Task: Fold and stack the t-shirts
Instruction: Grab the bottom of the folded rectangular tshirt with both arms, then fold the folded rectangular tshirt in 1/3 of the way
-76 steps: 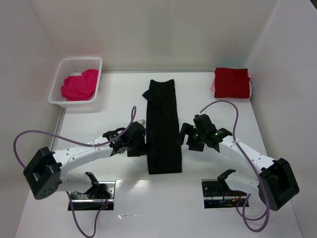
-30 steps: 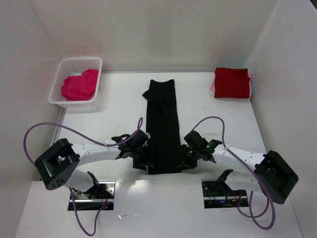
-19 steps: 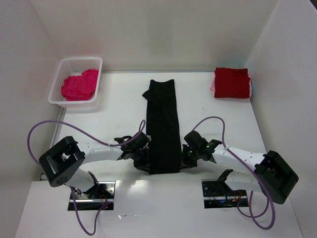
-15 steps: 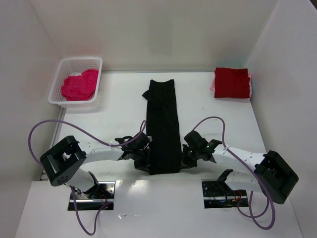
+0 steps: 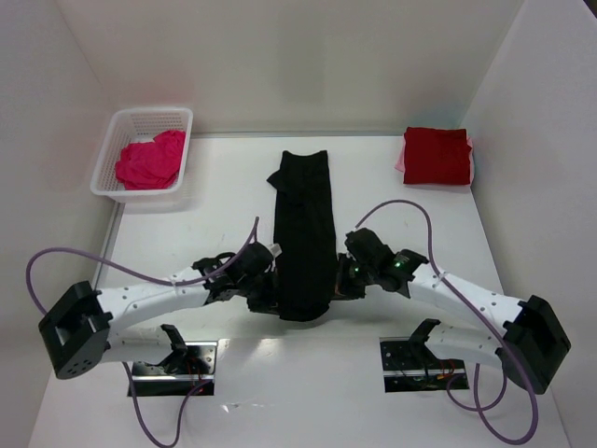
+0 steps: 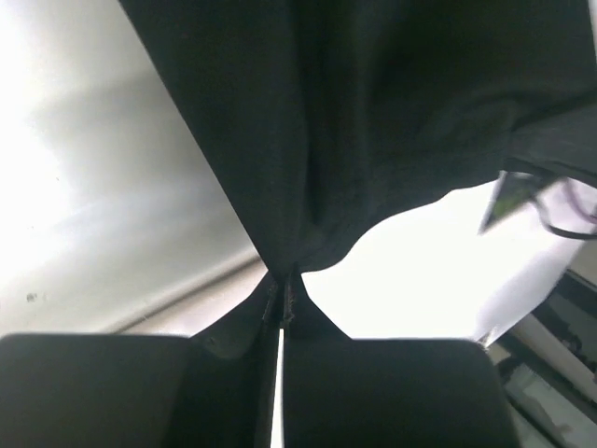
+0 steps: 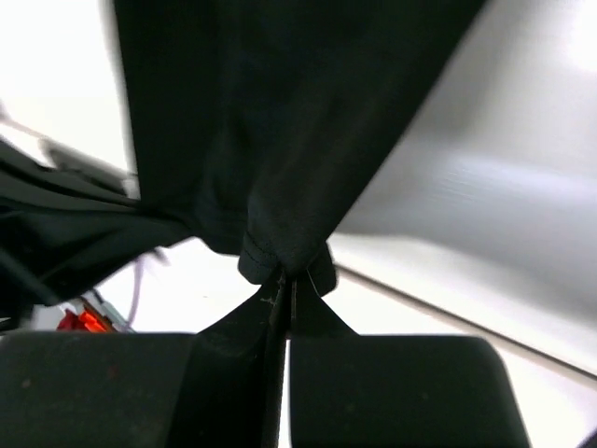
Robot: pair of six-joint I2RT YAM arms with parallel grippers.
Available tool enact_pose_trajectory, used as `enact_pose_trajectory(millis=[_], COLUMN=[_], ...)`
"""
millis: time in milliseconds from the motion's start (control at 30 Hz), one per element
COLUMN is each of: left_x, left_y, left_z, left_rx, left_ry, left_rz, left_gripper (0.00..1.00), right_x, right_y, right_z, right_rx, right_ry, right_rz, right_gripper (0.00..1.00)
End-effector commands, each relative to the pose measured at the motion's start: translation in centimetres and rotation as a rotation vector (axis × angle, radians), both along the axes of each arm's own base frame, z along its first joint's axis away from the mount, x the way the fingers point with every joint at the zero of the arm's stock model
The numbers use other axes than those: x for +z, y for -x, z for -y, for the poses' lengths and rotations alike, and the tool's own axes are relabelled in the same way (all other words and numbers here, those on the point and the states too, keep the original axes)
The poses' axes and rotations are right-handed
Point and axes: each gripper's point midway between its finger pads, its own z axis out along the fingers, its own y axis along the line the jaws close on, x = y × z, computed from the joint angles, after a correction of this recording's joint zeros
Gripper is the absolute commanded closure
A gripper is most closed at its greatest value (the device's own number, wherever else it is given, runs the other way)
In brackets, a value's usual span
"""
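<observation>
Closed since a second ago on the near hem of the black t-shirt (image 5: pixel 303 224) and raised it a little off the surface (image 5: pixel 205 215); pulled that hem narrower than half a second back, with a sag between the two corners. Grips the near left corner with the left end effector (image 5: pixel 269 299), clamped fully together; shows in the left wrist view as a gathered point of black cloth nipped between dark fingers (image 6: pixel 382 392). Grips the near right corner with the right end effector (image 5: pixel 343 286), clamped just as tight; shows in the right wrist view as a small rolled lip of hem caught at the fingertips (image 7: pixel 247 331). Folded lengthwise into one long narrow strip, plain matte black, running from the far middle of the surface toward the near edge; lying flat at the far end, with a small flap poking out on its left side; lifted only at the near end. Folded into a neat square at the far right corner, close to the right wall: the dark red t-shirt (image 5: pixel 437 156). Standing at the far left corner: a white mesh basket (image 5: pixel 154 112); crumpled and unfolded inside it, the magenta-pink t-shirt (image 5: pixel 149 161). Glowing on the right wrist: small green lights (image 5: pixel 396 264).
</observation>
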Motion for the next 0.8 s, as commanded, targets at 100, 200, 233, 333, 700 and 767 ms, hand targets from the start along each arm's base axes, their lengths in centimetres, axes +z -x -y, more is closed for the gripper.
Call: enact_pose_trajectory(millis=[100,200,233,333,700,767], left_x=[4.5,6.2,7.0,8.2,8.2,6.9], left_y=[-1.7,-3.7,-4.6,-7.3,-17.1,-18.8], left_z=[0.1,-0.7,-0.8,-1.9,-1.9,-2.1], left_rx=[0.059,0.093,0.110,0.151,0.087,0.071], left_ry=[0.024,0.001,0.004,0.002,0.001,-0.014], left_rz=[0.101,0.187,0.211,0.271,0.315,0.297], left_gripper=[1.00,1.00,1.00,1.00,1.00,1.00], right_x=[5.5,6.4,6.5,7.7,9.5,8.8], right_y=[-2.8,-5.4,-6.3,-9.5,-17.6,-18.4], right_z=[-1.5,-2.2,-2.0,-1.6,3.7,3.6], right_rx=[0.027,0.029,0.015,-0.024,-0.221,-0.216], right_ry=[-0.032,0.016,0.042,0.076,0.139,0.125], right_rz=[0.165,0.249,0.267,0.326,0.403,0.392], right_gripper=[1.00,1.00,1.00,1.00,1.00,0.99])
